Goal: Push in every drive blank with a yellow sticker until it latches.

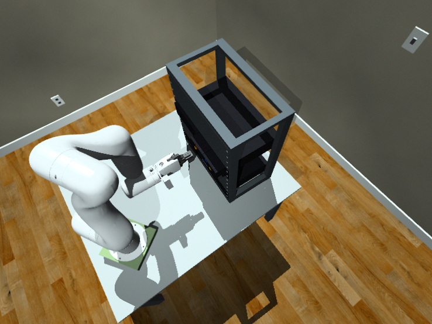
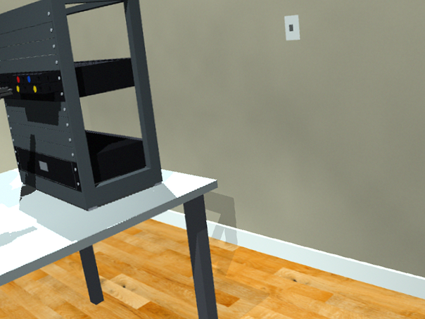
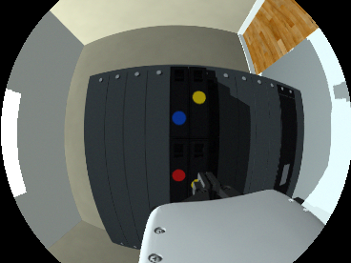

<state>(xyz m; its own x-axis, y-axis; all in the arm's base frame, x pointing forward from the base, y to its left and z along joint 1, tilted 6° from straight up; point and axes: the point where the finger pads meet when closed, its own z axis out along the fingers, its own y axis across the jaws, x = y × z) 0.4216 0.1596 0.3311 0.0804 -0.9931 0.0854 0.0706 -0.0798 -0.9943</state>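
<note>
A white table [image 1: 181, 209] on dark legs stands on a wood floor [image 1: 331, 244], near the corner of the room. At its far right end sits a tall dark rack [image 1: 228, 141] (its feet close to the table edge). At the near left, a green base plate [image 1: 150, 234] lies flat, carrying the white arm [image 1: 87, 167].

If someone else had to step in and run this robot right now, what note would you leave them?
Gripper: shut, holding nothing, fingertips against the front of the drive row at the left yellow sticker.
Rack stands upright on the table.
Stickers: red, blue, second yellow.
Cannot tell whether either yellow blank has latched.
Left: finish both yellow blanks, leave red and blue, back away.
</note>
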